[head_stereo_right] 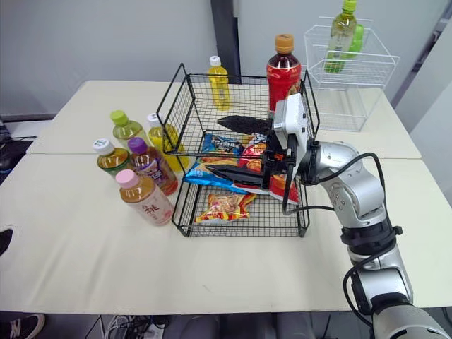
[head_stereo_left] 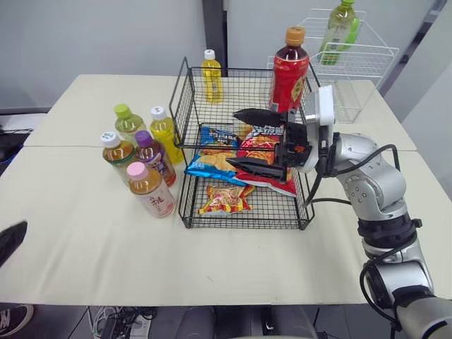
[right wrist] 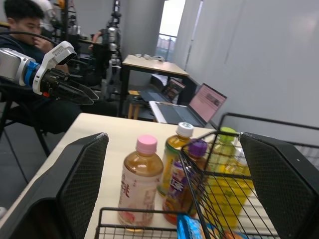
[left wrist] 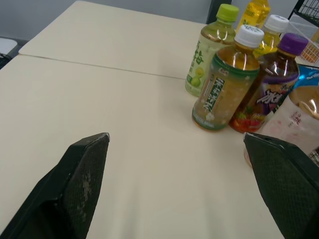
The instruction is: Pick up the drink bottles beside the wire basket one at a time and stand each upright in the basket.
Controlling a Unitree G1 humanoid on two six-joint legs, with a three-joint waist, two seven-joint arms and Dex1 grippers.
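right gripper (head_stereo_left: 232,137): fingers spread, empty, hovering inside the basket (head_stereo_left: 185,106) over the snack packs (head_stereo_left: 224,199). left gripper (left wrist: 175,149): spread wide, empty, low over the table (head_stereo_left: 85,240), well left of the bottles.

Five bottles stand upright in a tight cluster just left of the basket. pink cap (head_stereo_left: 150,189) is nearest, right by the wire. purple cap (head_stereo_left: 153,157) and white-cap tea (head_stereo_left: 117,152) are behind it, then white-cap yellow (head_stereo_left: 164,132) and green cap (head_stereo_left: 126,121).

yellow bottle (head_stereo_left: 211,76) stands upright in the basket's back-left corner. red bottle (head_stereo_left: 289,76) stands upright at the back-right corner, base hidden by the right gripper.

white rack (head_stereo_left: 353,63) sits behind on the right, with a green bottle (head_stereo_left: 341,28) on top.
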